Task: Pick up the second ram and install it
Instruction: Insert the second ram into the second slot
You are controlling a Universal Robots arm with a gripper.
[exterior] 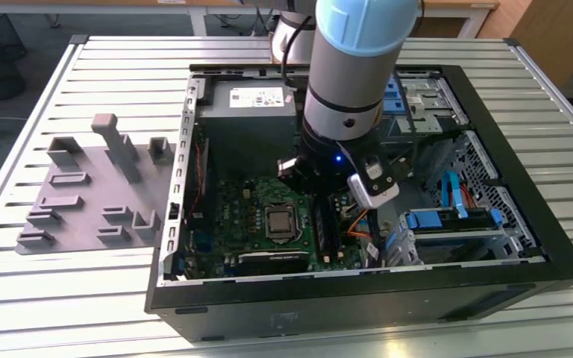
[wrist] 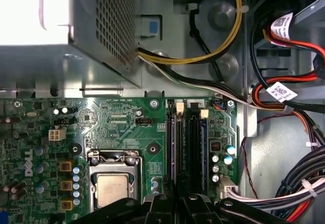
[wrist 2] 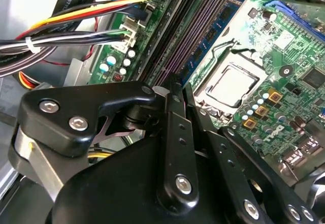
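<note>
The black jointed pincer [wrist 2: 171,89], fingers drawn together seemingly on the thin dark-green second ram [wrist: 193,153], sits bottom-centre in the first wrist view, holding the stick edge-down along the green motherboard's [wrist: 122,117] long black slots [wrist: 173,148] for seating.

Seen in the exterior view: a pale tabletop [exterior: 68,298] of ribbed metal slats, framed along its edges. Resting flat on it, toward the exterior view's right and taking up most of the surface, an open black computer case [exterior: 366,294], open side facing up. Just beside the case, on the exterior view's left, a grey holder plate [exterior: 77,216] with upright blocks; touching the case wall or not, unclear.
</note>
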